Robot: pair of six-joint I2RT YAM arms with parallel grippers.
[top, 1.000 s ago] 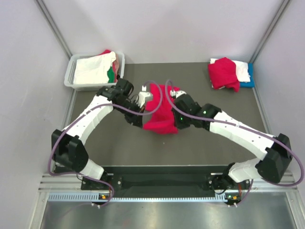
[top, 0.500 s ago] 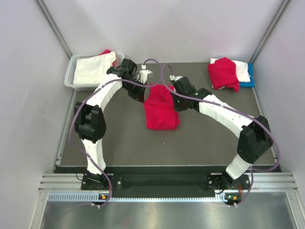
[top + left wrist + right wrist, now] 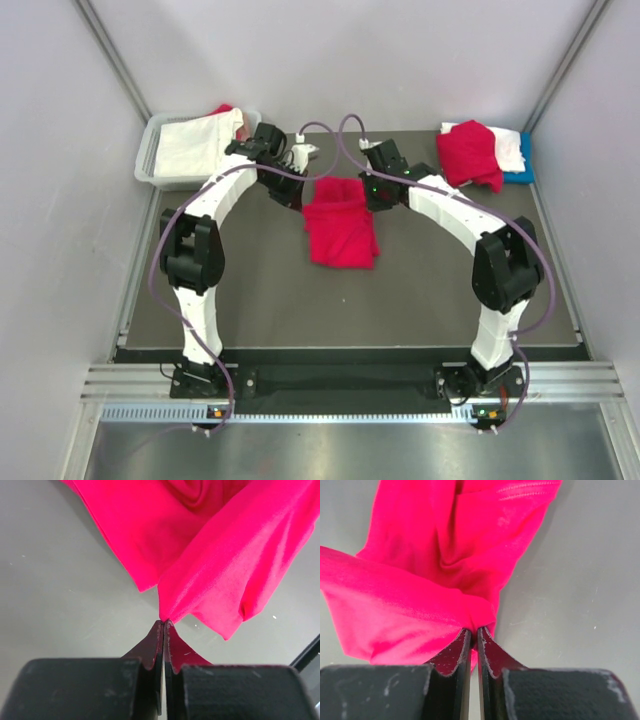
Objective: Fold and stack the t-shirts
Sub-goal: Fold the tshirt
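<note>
- Red t-shirt: part-folded, centre of bench
- Left claw: pressed together, pinching the t-shirt's raised edge at its left end
- Right claw: pinching same edge, right end
- Folded stack, red over white and blue: bench's 1 o'clock corner
- Tub: 11 o'clock

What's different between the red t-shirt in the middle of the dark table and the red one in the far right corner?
The middle red t-shirt lies on the bare dark table; the corner red t-shirt sits atop white cloth and blue cloth. The left gripper and right gripper each pinch the middle one's raised edge; nothing touches the corner one. Both are plain bright red.
</note>
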